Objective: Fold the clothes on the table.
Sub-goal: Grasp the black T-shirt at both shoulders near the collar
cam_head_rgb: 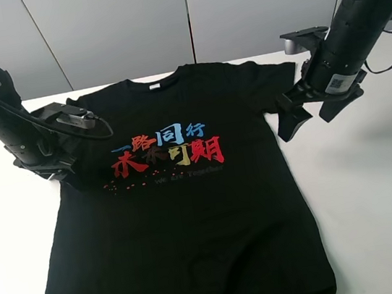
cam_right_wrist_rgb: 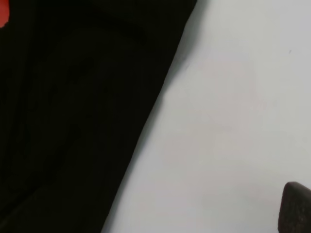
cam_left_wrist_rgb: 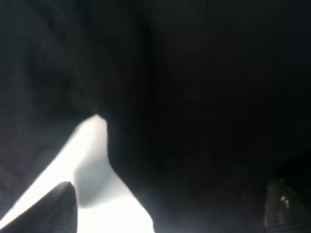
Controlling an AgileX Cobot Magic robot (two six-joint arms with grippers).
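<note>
The black T-shirt [cam_head_rgb: 193,228] lies spread flat and face up on the white table [cam_head_rgb: 377,187]. Its collar and small neck label [cam_head_rgb: 155,86] point away from the high camera, and the coloured print [cam_head_rgb: 167,151] runs across the chest. The hem runs out of the near edge of the picture.

The left gripper [cam_head_rgb: 68,174] sits low over the shirt's side, just under the sleeve on that side. In its wrist view the two fingertips [cam_left_wrist_rgb: 58,208] stand well apart over dark cloth and a wedge of bare table, with nothing pinched between them. The right gripper [cam_head_rgb: 313,114] hovers beside the right sleeve [cam_head_rgb: 275,85]. From above its dark fingers look spread and empty, though its wrist view shows only one fingertip.

The cloth looks thin, light and limp, so it will probably sag and drag instead of pivoting as a sheet, and a pinch in mid-panel would likely bunch it. The better holds seem to be the doubled edges, at the shoulder seam, the sleeve cuff or the side seam, taken on both sides together so the fold stays straight
</note>
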